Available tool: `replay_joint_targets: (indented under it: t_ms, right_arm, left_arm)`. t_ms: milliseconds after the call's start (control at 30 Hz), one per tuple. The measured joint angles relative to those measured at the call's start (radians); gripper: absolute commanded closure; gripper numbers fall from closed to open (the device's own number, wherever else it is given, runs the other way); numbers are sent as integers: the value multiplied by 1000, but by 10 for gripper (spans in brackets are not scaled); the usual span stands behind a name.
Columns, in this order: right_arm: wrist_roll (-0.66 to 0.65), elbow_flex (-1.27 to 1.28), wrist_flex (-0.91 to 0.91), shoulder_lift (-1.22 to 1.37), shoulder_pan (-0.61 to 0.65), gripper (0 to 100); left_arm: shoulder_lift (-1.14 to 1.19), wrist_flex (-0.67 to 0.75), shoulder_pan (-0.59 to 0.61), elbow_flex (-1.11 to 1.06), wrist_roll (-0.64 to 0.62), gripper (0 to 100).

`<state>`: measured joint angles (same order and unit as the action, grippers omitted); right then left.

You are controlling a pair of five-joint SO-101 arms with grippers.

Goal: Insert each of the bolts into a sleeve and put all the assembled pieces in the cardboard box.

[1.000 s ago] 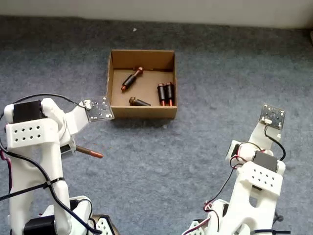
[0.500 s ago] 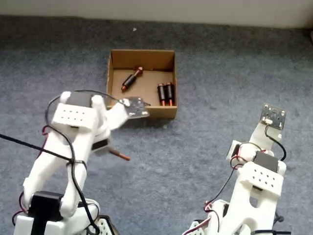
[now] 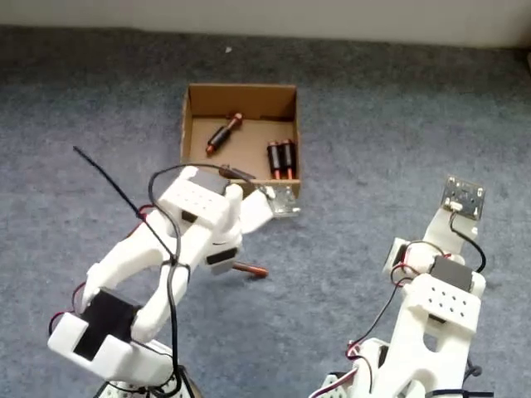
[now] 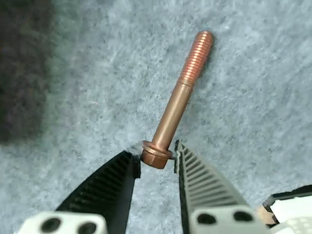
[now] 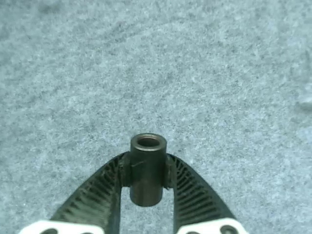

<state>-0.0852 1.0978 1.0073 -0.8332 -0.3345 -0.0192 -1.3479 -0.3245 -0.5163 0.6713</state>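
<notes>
Grey carpet, cardboard box on it, possibly pale wall strip behind

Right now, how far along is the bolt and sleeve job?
Done: at least three assembled pieces lie in the cardboard box. In hand: the left gripper grips a copper bolt by its head, and the right gripper holds a dark sleeve, bore showing. Left: this bolt goes into that sleeve, then the pair into the box.
</notes>
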Motion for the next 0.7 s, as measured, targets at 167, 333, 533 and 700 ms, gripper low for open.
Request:
replay_joint_targets:
  t_ms: [167,333,533,700]
  right_arm:
    - [-2,0,20,0,0,993]
    - [-2,0,20,0,0,993]
    - [-2,0,20,0,0,993]
    - [-2,0,20,0,0,993]
  left_arm:
    - [20,3,-48,77,-41,934]
    - [21,-74,-86,178,-44,934]
    - [21,-124,-80,264,-44,934]
    - [21,-130,-86,333,-64,915]
